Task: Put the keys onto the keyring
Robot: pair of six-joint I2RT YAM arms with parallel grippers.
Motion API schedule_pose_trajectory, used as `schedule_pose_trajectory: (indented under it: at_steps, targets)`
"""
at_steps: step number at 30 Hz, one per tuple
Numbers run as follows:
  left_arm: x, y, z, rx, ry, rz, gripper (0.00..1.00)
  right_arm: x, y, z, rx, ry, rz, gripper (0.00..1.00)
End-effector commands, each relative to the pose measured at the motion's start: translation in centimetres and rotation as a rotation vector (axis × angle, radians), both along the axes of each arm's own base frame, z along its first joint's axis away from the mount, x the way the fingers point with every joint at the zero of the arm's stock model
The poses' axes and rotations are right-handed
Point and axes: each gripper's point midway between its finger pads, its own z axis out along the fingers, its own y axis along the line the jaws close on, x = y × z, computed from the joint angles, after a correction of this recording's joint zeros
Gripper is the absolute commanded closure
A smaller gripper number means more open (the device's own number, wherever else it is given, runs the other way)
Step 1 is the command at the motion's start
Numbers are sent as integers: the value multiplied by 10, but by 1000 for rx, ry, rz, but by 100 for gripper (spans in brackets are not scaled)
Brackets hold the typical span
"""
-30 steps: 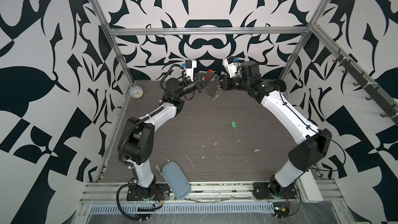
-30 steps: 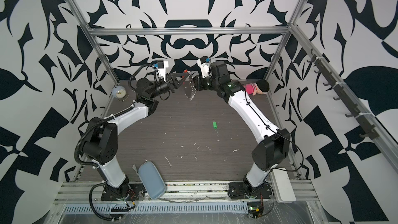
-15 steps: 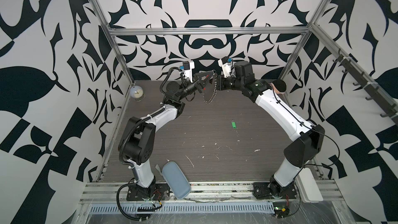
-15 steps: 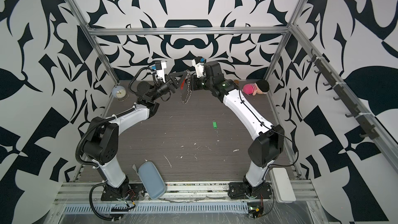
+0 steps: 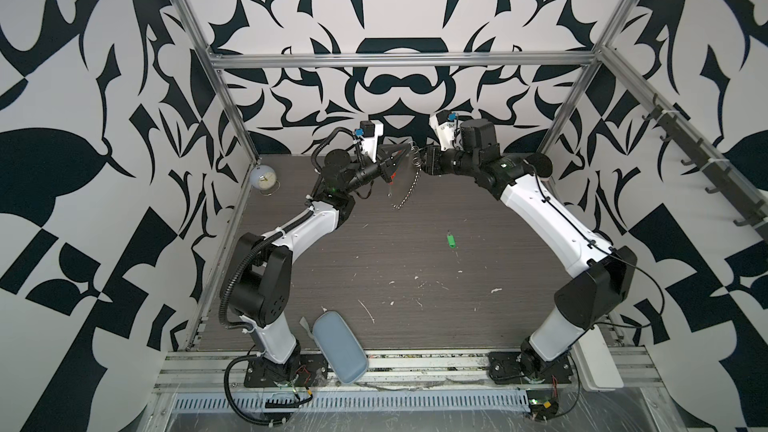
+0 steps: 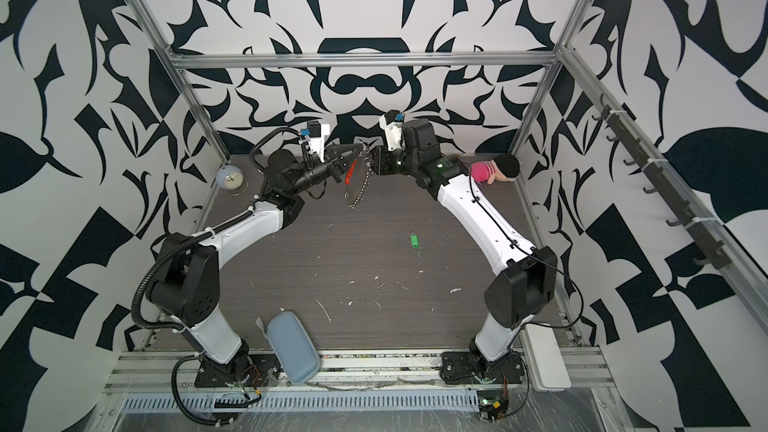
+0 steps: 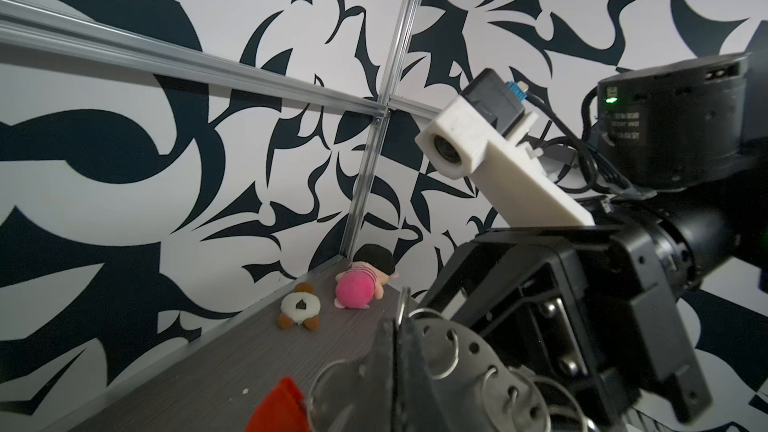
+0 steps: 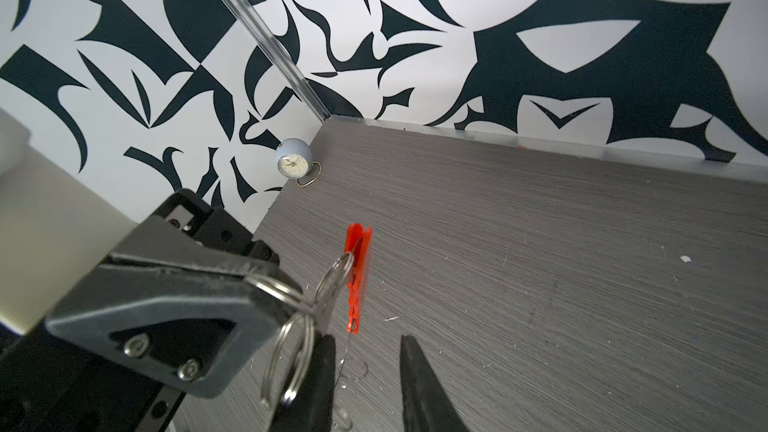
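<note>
The green key lies on the table (image 5: 415,292) right of centre in both top views, well apart from the keyring (image 5: 404,189), which hangs at upper centre clamped in the left gripper (image 5: 400,152); the right gripper (image 8: 365,353), jaws apart, sits just beside it

Lab test cell: patterned walls (image 5: 124,56), aluminium frame (image 5: 399,60)
</note>
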Motion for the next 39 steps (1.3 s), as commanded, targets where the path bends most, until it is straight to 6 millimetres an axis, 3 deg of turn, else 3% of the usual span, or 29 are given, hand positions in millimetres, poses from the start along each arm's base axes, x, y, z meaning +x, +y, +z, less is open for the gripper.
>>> schedule_pose_trajectory:
  at_steps: [1,6,10,16,23,33,39]
  targets:
    - [-17,-19,-2,70,-21,-50,100,-19,13,68,89,-169,84,64]
    - [-21,-18,-2,104,-38,-55,100,-14,-22,62,81,-163,10,57]
    - [-23,-18,-1,108,-38,-64,100,-18,-30,61,68,-173,21,52]
    - [-25,-19,3,103,-33,-75,100,-22,-30,58,30,-192,53,48]
    - [-24,-18,10,82,-34,-73,100,-15,-25,31,-22,-161,68,50]
    - [-15,-12,16,62,-14,-2,100,-23,-5,4,-78,-143,99,52]
    - [-11,-5,24,29,-7,46,100,-20,-5,-16,-124,-138,74,67]
